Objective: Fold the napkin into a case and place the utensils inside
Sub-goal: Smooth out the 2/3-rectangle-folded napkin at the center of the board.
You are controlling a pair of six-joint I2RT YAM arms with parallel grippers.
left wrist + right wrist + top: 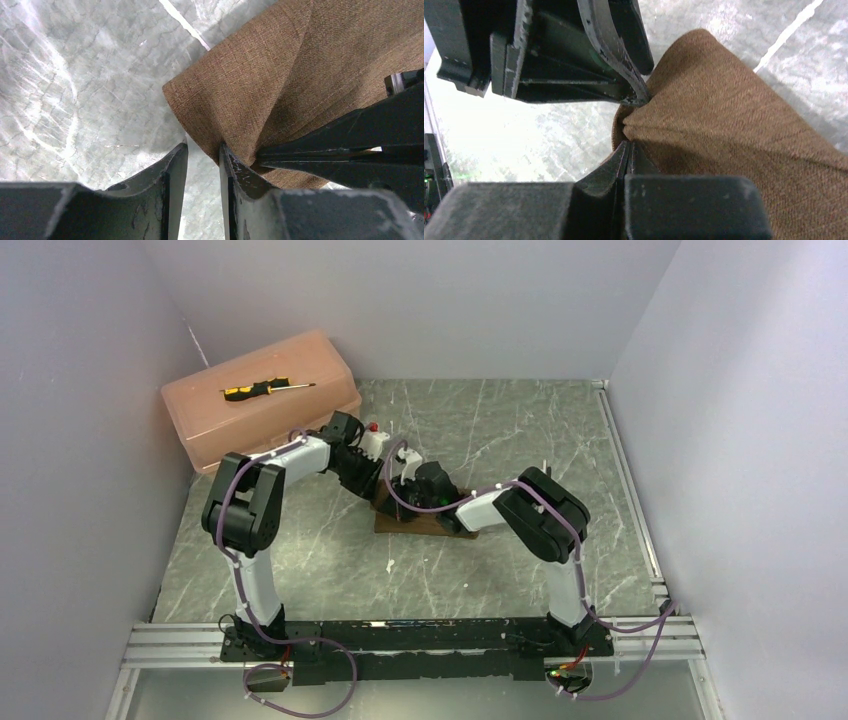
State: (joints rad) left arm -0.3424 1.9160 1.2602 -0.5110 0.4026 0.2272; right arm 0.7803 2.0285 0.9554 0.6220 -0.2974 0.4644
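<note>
Napkin [425, 523] cloth, dark brown, lies on the grey marbled table [500, 440] near its middle, mostly hidden in the overhead view beneath the two arms that meet above it. At the far left corner sits a pink box [262, 400] with a yellow-and-black screwdriver [262, 389] lying on its lid, well apart from the cloth. The left gripper [202, 150] reaches in from the left; its two fingers stand a little apart, straddling the folded edge of the napkin [280, 75], the right-hand finger [235, 175] touching the cloth and the other resting over bare table just beside it. Whether it is actually pinching the fabric I cannot tell. The right gripper [628, 147] comes in from the right, with its fingers pressed together on a gathered corner of the napkin [724, 140], and creases fan out from that pinch. The two grippers sit almost tip to tip at the same corner of the cloth.
</note>
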